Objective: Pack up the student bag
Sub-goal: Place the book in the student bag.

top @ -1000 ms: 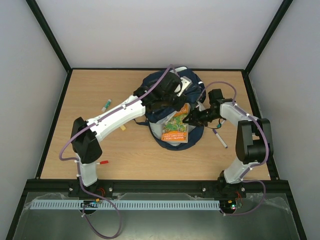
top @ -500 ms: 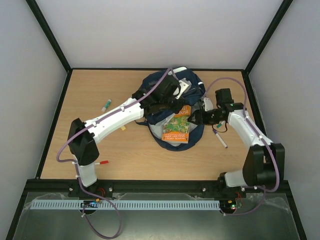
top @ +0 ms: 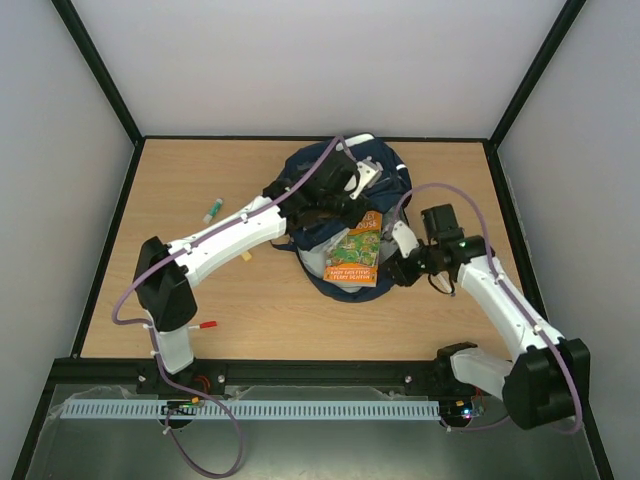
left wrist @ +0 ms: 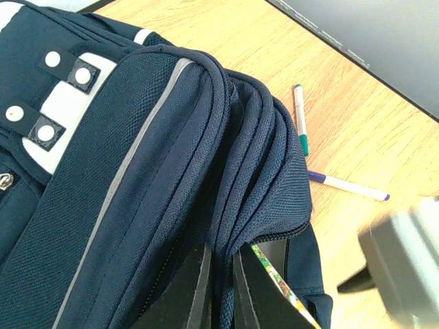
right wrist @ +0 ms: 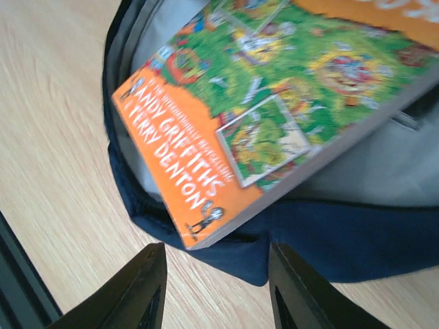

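Note:
The student bag [top: 372, 168], navy with white stripes, lies at the table's middle back with its mouth toward me. An orange and green book [top: 354, 256] sticks halfway out of that mouth. My left gripper [top: 335, 197] reaches over the bag's top. In the left wrist view it [left wrist: 219, 274] is shut on a fold of the bag's [left wrist: 123, 185] upper rim, holding the mouth up. My right gripper [top: 400, 268] hovers at the bag's near right corner. In the right wrist view it [right wrist: 216, 264] is open, empty, just short of the book's [right wrist: 226, 130] orange corner.
A green-capped pen [left wrist: 300, 127] and a purple-capped pen [left wrist: 346, 185] lie on the wood right of the bag. Left of the bag lie a green-tipped marker [top: 213, 210] and a red-capped one [top: 205, 325]. Black frame rails edge the table.
My right arm has swung down from the book's right edge to the bag's near right corner, and its jaws now stand apart. The left gripper keeps its hold on the rim.

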Controlling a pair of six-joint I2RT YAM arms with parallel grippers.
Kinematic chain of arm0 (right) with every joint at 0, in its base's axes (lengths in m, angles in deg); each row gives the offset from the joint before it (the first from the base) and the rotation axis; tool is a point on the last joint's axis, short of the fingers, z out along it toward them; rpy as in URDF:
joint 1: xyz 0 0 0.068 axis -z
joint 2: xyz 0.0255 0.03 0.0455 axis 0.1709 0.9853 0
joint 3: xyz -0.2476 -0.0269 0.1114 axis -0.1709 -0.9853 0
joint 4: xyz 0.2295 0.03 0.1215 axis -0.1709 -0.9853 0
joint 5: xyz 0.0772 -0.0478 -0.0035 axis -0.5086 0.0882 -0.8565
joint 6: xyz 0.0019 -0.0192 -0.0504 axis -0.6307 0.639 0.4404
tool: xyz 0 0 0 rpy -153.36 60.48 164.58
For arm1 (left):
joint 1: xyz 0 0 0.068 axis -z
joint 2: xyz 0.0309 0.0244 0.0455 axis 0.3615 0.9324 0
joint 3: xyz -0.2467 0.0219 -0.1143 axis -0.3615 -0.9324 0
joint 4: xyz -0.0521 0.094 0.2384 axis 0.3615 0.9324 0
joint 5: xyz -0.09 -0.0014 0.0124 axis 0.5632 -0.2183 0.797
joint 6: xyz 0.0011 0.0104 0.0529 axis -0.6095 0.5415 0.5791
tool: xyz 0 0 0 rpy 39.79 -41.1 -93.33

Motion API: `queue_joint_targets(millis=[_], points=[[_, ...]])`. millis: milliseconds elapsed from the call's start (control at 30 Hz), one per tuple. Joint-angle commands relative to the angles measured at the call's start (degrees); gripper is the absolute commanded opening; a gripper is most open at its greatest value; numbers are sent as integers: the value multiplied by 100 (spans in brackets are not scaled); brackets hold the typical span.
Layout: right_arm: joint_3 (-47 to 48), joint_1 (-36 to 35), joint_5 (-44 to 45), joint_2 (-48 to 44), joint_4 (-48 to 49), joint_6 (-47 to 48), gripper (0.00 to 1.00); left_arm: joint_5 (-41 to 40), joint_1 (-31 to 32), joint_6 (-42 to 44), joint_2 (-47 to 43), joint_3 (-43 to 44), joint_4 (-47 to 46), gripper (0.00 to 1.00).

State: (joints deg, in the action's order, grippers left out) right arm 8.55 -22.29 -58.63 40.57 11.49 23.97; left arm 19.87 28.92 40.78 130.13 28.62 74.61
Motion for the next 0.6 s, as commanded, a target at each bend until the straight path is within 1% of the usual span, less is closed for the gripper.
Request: queue_joint_targets(millis=[0,100,167,267,433,567], points=[[-481,-831,1141,-399,319,832,39,272,-90,-28,-529,43,-358,2],[-645,-1542,1954,-564,747,1006,39,323,-128,-54,-539,15,-373,2],[-675,-2014,2429,-524,946,1163,41,349,-139,-67,-539,6,-373,2],[-766,-2543,3165,-380,1270,1440,43,363,-145,-83,-547,-3,-373,2],[-1051,-3193,4138,-136,1919,1791,46,424,-167,-106,-550,16,-378,2],[-1164,-3456,4378,49,2188,1880,48,478,-171,-122,-550,22,-375,2]])
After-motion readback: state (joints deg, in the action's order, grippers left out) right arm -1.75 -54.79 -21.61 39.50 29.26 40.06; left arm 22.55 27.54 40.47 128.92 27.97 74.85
